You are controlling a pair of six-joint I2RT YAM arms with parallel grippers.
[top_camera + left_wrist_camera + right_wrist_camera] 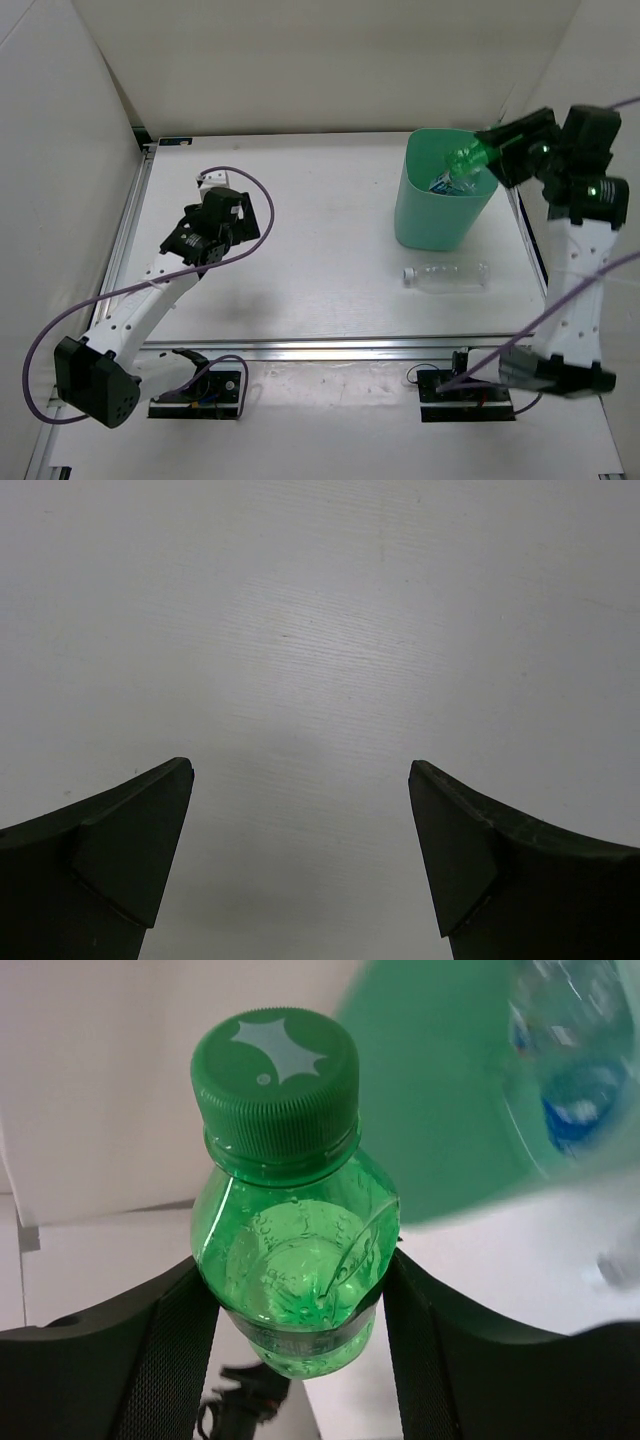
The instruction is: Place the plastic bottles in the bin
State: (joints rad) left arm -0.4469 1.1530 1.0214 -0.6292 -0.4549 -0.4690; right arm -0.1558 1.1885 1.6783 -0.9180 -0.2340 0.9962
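Observation:
The mint-green bin (432, 215) stands at the far right of the table. My right gripper (478, 157) is shut on the translucent green bottle (464, 160) and holds it over the bin's right rim. In the right wrist view the green bottle (290, 1240) sits between both fingers, cap toward the camera, with the bin (440, 1090) behind. A bottle with a blue label (443, 183) lies inside the bin. A plain clear white-capped bottle (447, 275) lies on the table just in front of the bin. My left gripper (190, 243) is open and empty over bare table (300, 680) at the left.
White walls close in the table at the back and both sides. A metal rail (130, 215) runs along the left edge. Purple cables (250, 205) loop from the left arm.

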